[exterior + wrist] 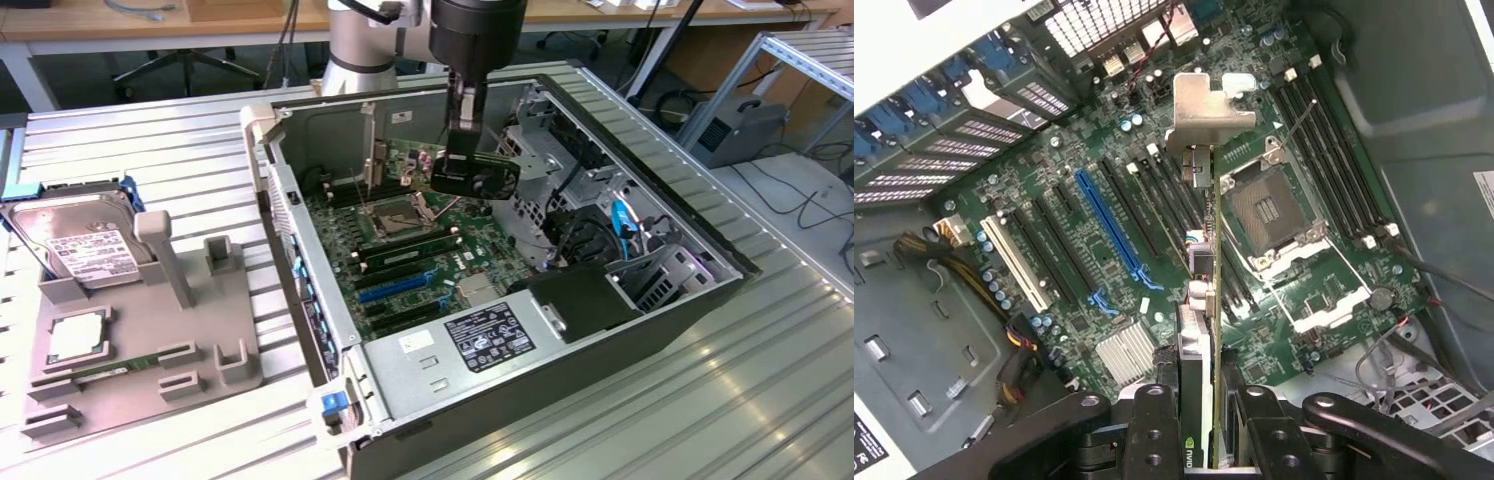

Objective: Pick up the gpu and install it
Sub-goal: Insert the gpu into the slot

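1. Exterior view: the gripper (470, 150) hangs at upper centre of the frame, inside the open computer case (667, 300), with the gpu (477, 176) clamped in it. The card's black round fan faces the camera, just below the fingers. The card is held clear above the motherboard (400, 255), not yet seated, so the board lies straight below it, towards lower left of the frame.

2. Exterior view, hard to make out: the card's lower edge shows against the green motherboard and the silver case wall behind it, but which slot it stands over cannot be told here. At far left of the frame a hard drive (80, 250) stands in a grey fixture (134, 340).

3. Wrist view: the gripper (1199, 410) sits at bottom centre of the frame, its two black fingers (1154, 420) pressed on either side of the gpu (1204, 300), which is seen edge-on. The card's long axis runs up the frame from the fingers, ending in the silver bracket (1199, 115) at upper centre. It is turned at an angle to the slots, the blue slot (1109, 225) lying left of it in the frame and the CPU socket (1269, 205) to its right.

4. Wrist view, hidden: the card covers the slot directly beneath it, and its connector edge cannot be seen, so exact alignment cannot be judged.
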`<action>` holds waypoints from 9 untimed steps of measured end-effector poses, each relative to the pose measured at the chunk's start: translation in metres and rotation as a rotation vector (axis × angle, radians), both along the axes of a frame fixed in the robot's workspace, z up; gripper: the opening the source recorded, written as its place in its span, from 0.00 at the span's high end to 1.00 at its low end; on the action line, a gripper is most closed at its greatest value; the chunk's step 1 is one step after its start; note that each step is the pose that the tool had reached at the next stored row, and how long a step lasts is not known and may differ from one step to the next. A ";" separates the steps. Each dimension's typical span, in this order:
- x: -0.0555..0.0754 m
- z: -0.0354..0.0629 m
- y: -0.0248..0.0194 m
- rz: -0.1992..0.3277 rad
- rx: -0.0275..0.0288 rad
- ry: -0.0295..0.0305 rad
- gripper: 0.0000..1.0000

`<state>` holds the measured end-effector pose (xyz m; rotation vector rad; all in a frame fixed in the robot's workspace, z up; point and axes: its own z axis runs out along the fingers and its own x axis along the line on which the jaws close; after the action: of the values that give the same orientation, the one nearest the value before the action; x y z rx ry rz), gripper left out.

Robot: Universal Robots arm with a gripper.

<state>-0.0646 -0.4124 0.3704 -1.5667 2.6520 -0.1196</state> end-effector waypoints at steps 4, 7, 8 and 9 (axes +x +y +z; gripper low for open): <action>0.000 -0.0001 0.0000 0.025 -0.0013 0.0000 0.73; 0.000 -0.0001 0.0000 0.038 -0.0019 0.0000 0.73; 0.000 -0.0001 0.0000 0.042 -0.0022 0.0000 0.73; 0.000 -0.0001 0.0000 0.047 -0.0025 0.0000 0.73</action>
<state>-0.0646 -0.4124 0.3703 -1.6284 2.6139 -0.1206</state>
